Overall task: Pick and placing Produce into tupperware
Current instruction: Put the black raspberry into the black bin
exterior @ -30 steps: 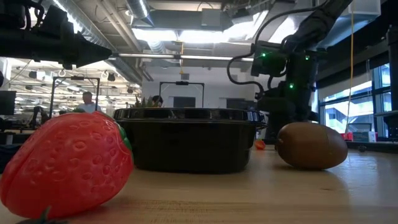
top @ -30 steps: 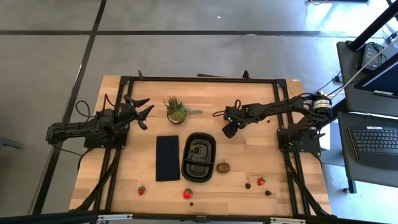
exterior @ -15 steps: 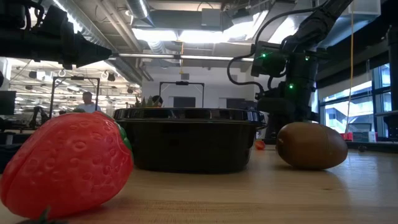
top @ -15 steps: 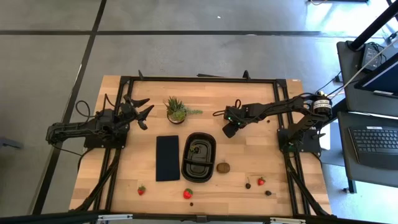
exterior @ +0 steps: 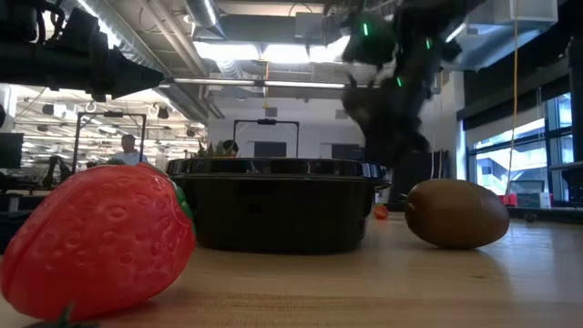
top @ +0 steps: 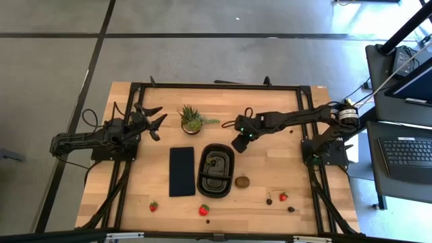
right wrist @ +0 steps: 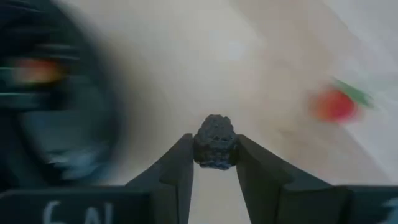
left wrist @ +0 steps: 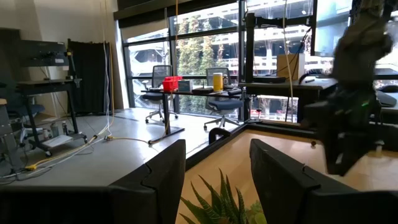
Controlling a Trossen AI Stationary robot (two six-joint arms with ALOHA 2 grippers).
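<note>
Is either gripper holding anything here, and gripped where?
The right gripper pinches a small dark berry by its sides, between its fingertips. The left gripper holds nothing.

On the bench (top: 283,162) the tupperware (top: 215,170) sits mid-bench with the panel (top: 181,171) just left, the kiwi (top: 242,181) just right, the plant (top: 192,119) beyond it, strawberries (top: 204,210) nearer, and the right tool (top: 237,146) just past its far-right corner.
</note>
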